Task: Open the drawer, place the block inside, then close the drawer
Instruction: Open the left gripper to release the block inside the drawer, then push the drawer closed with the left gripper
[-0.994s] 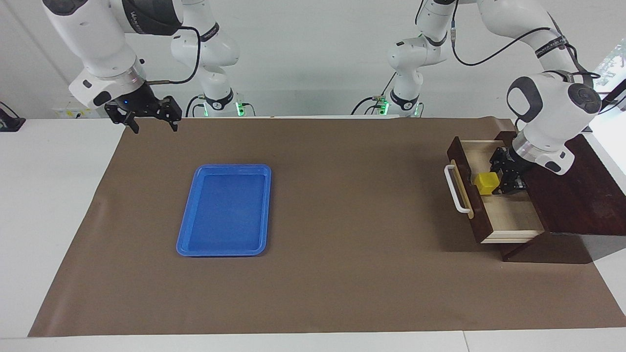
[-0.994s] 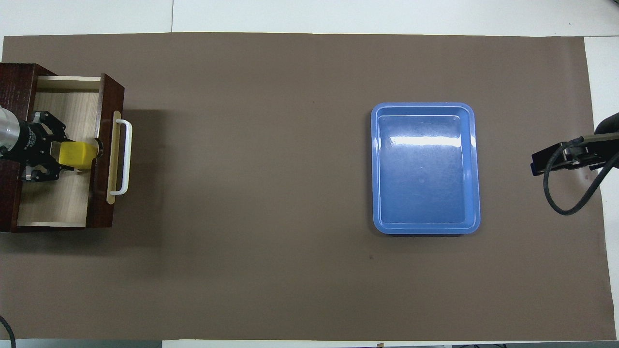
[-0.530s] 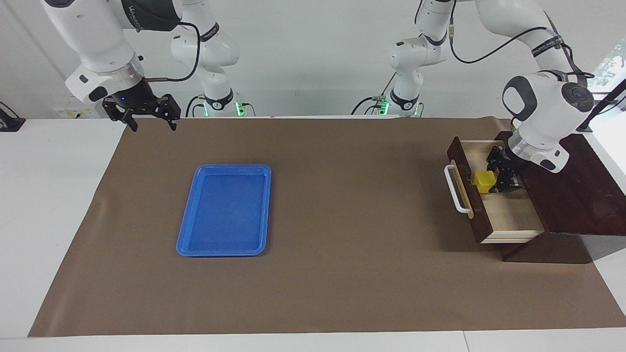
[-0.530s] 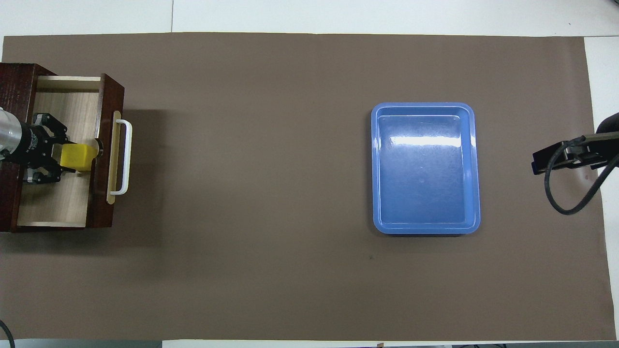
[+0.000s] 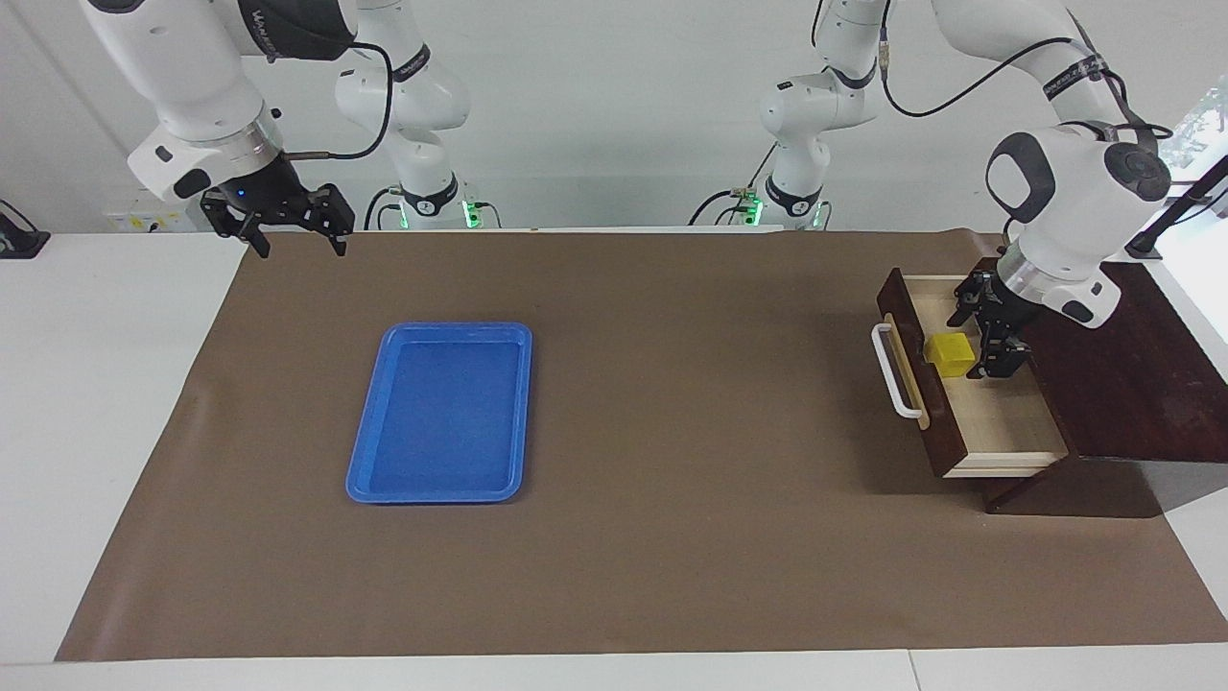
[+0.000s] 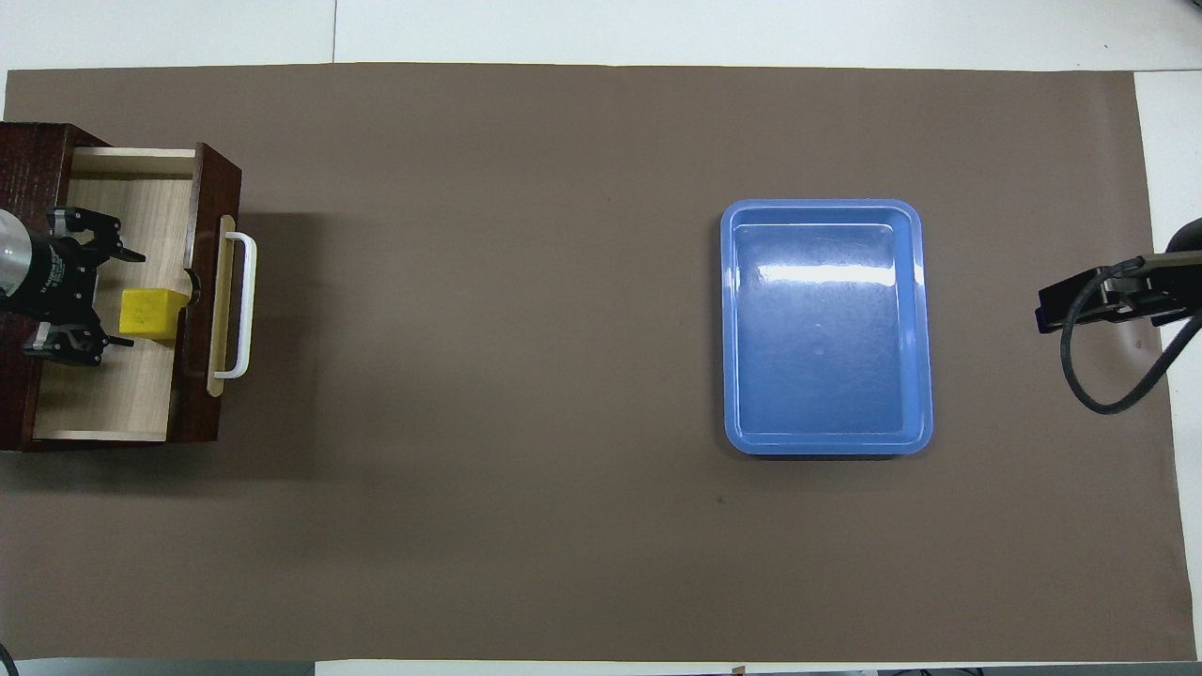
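The drawer [image 5: 988, 384] of the dark brown wooden box [image 5: 1122, 374] stands pulled out at the left arm's end of the table, its pale wood floor bare to the camera and its white bar handle [image 5: 894, 372] facing the middle of the table. The yellow block [image 5: 950, 355] sits on the drawer floor, close against the inside of the drawer's front panel (in the overhead view it lies at about 9 o'clock of the whole scene, hard by the picture's edge [image 6: 146, 313]).

The left gripper [image 5: 980, 331] hangs over the open drawer just beside the block, its fingers spread wide and touching nothing; from above the left gripper [image 6: 117, 299] shows its open fingertips with most of the block lying past them, toward the handle.

The blue tray [image 5: 441, 413] lies flat on the brown table cover [image 5: 672, 557], well apart from the drawer, toward the right arm's end.

The right gripper [image 5: 299, 240] waits in the air over the cover's edge at roughly 10 o'clock in the facing view, jaws parted and holding nothing.
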Tool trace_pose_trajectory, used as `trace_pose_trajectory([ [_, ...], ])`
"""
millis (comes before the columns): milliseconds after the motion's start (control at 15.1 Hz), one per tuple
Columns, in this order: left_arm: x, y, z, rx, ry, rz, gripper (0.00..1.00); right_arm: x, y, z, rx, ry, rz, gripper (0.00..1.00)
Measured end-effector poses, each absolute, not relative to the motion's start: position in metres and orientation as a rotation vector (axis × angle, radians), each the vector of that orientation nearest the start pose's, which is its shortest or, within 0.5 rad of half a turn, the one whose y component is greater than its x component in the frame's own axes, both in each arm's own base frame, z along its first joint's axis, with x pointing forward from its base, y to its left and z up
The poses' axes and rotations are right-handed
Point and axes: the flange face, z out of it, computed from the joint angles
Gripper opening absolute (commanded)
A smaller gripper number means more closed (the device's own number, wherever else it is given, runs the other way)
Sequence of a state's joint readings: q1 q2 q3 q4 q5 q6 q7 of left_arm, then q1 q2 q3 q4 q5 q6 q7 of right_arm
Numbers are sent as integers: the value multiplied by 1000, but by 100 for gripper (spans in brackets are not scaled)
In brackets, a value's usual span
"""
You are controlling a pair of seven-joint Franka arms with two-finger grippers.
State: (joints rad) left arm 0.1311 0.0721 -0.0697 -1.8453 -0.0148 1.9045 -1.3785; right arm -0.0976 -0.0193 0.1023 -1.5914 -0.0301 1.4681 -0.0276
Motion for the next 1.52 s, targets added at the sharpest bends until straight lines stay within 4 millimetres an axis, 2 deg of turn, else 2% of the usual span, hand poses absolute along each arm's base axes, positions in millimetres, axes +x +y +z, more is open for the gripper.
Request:
trace_pose_trajectory([
  [133,582,16,520,-2386,-2067,29,100,537,0,617,-3168,-51,166,100],
  [265,582,-22,537,-2412,-2045,20,100,537,1,617,-3168,-51,165,100],
  [464,578,-79,528,-2422,-2010,42,100,537,1,617,-3167,-51,165,100],
  [597,573,-98,508,-2422,-1963,67,100,537,1,617,-3163,-51,165,100],
  [795,576,-95,486,-2418,-1965,49,100,537,1,617,-3163,-51,165,100],
  [1127,580,-70,451,-2426,-1950,10,100,537,1,617,-3163,-51,165,100],
  [1326,583,-48,445,-2440,-1918,-3,100,537,2,617,-3163,-53,165,100],
  [1524,583,-37,444,-2441,-1913,-3,100,537,3,617,-3163,-57,165,100],
])
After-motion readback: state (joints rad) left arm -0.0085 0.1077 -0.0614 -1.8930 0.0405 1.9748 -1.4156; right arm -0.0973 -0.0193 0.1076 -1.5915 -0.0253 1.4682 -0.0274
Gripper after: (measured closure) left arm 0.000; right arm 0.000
